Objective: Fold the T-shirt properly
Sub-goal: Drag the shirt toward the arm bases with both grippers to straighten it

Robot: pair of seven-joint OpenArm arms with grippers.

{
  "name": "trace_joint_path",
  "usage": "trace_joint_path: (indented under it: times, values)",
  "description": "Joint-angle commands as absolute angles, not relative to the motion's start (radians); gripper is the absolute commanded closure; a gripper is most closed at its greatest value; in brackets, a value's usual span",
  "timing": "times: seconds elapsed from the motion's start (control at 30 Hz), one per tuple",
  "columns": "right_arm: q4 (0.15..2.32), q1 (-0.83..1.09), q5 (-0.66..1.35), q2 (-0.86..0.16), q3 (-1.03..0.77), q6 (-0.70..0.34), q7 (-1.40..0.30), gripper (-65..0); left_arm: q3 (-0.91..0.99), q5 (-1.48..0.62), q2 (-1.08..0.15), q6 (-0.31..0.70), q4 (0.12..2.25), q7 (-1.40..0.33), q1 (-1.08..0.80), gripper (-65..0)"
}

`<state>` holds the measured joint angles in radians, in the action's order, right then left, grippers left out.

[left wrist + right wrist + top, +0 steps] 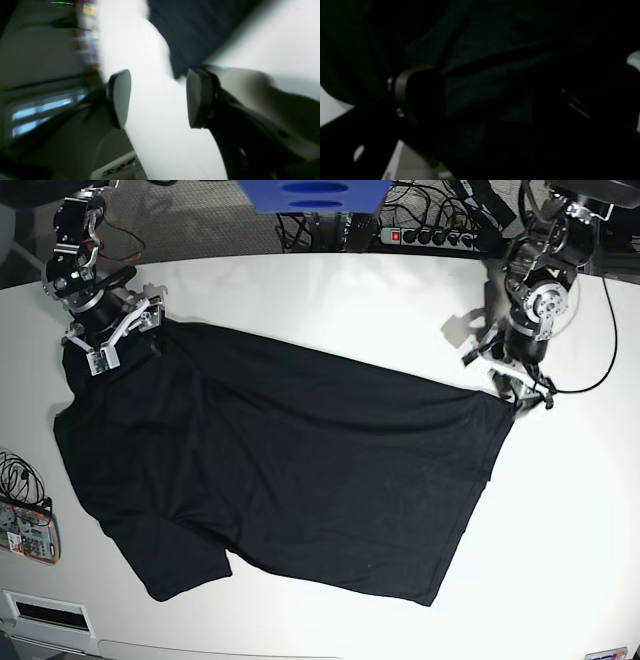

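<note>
The black T-shirt (280,470) lies spread flat over the white table (330,300), one sleeve pointing to the front left. My right gripper (125,338) stands open at the shirt's far left corner. In its wrist view, dark cloth (482,62) fills the space between the wide-apart fingers (402,95). My left gripper (500,375) hangs open at the shirt's far right corner. Its wrist view is blurred and shows only white table between the pads (120,98), with the shirt's edge (195,30) just beyond the gripper (160,100).
A power strip (420,235) and cables lie behind the table's far edge, beside a blue object (310,195). A small device with wires (25,530) sits at the left edge. A cable (600,330) runs from the left arm.
</note>
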<state>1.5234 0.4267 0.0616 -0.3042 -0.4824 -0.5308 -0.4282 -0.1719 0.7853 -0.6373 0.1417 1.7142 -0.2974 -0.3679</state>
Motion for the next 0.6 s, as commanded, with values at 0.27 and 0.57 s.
trace_joint_path:
  times: [0.27, 0.57]
  values:
    - [1.564, 0.437, 0.018, -0.318, -0.486, -0.529, -0.469, -56.8, -0.223, 0.789, -0.68, 0.254, 1.692, -0.278, -0.249, -33.9]
    - [1.564, 0.437, 0.018, -0.317, -0.489, -0.529, -0.47, -56.8, -0.326, 0.789, -0.722, 0.26, 1.623, -0.278, -0.231, -33.8]
